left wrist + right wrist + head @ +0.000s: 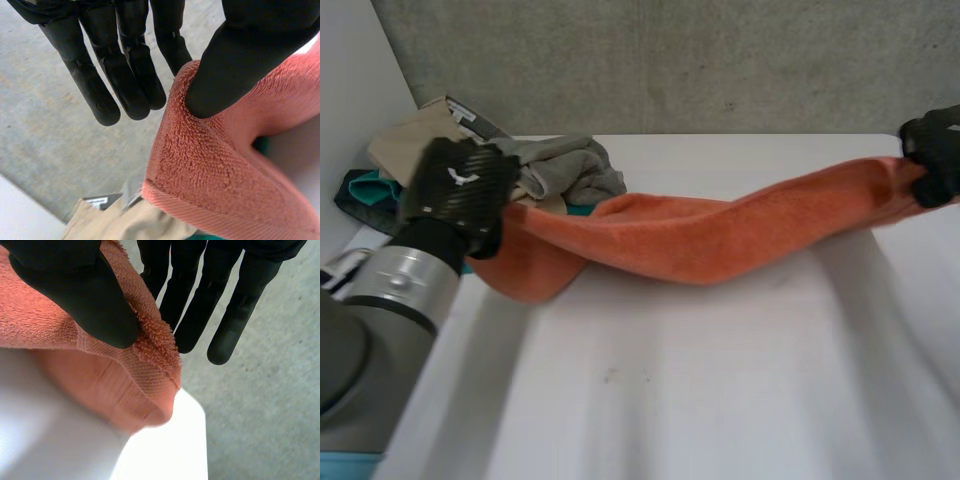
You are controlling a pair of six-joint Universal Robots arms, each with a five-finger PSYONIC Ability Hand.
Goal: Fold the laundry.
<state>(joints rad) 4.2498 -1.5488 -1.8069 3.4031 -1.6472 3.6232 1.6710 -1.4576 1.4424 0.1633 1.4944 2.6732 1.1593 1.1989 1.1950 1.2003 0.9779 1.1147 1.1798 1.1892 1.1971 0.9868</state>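
An orange towel [720, 235] hangs stretched across the white table [720, 380], sagging in the middle. My left hand [460, 190] pinches one end of it at the left; in the left wrist view the thumb [240, 55] presses the towel [215, 165] against a finger. My right hand [935, 150] holds the other end at the table's far right edge; the right wrist view has its thumb [80, 295] clamping the towel's hemmed corner [145, 370] against the fingers [235, 315].
A heap of other laundry lies at the back left: a grey garment [565, 170], a tan cloth [410, 135] with a label, and a teal piece [365, 190]. A grey concrete wall [720, 60] rises behind the table.
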